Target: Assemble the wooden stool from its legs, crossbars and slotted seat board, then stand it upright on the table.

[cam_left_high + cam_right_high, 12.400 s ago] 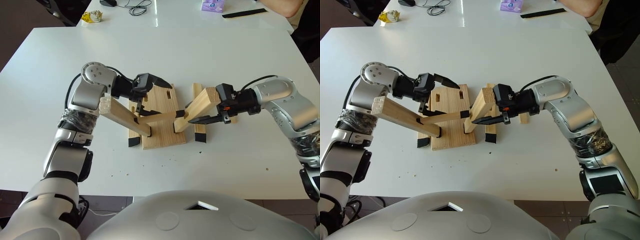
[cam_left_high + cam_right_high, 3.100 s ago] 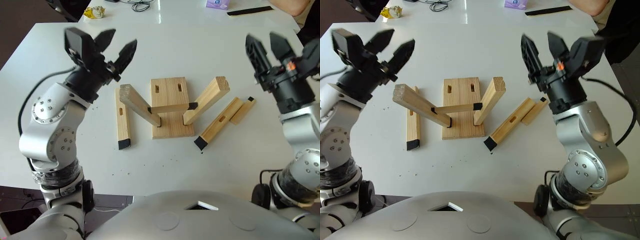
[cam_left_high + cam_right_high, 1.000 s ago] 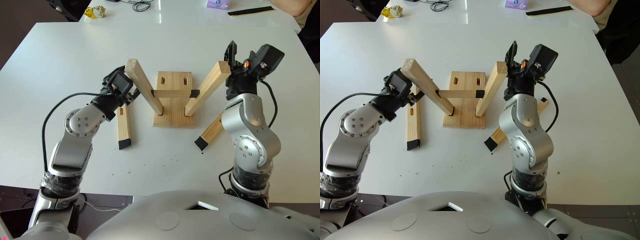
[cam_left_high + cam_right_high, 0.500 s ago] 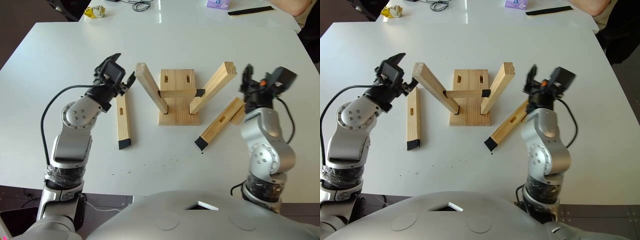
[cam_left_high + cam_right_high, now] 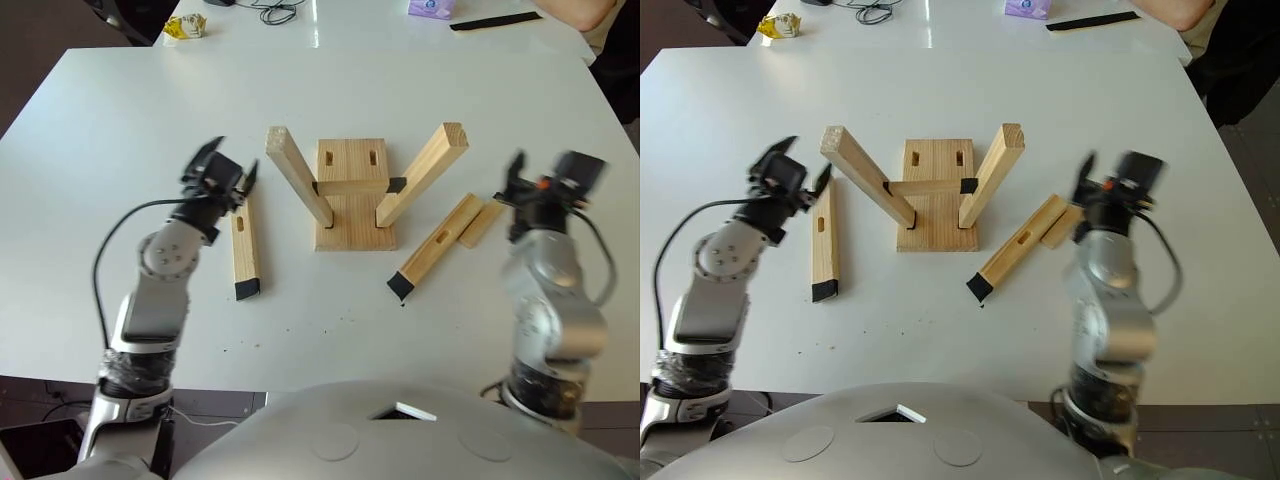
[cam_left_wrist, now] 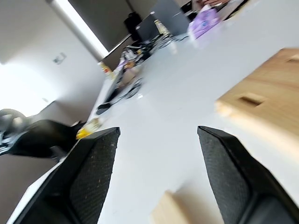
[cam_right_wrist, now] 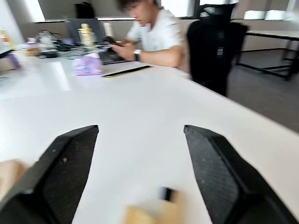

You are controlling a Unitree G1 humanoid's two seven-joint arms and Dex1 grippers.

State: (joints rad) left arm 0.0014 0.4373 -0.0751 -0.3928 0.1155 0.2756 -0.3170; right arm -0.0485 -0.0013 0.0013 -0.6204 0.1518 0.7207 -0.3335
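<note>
Silver-grey rounded-shell left arm (image 5: 158, 262) and right arm (image 5: 548, 295), round joint discs, thin black cable (image 5: 98, 265) looping beside each. Black two-finger left gripper (image 5: 222, 170) and right gripper (image 5: 545, 185), textured tapered fingers (image 6: 91, 177); small orange mark (image 5: 541, 183) on the right.

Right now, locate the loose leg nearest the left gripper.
Left eye view, robot's left: the loose leg lies flat beside the left gripper, left of the seat board.

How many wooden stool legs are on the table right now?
4: two legs stand slanted on the seat board, one leg lies left of it, one leg right.
</note>
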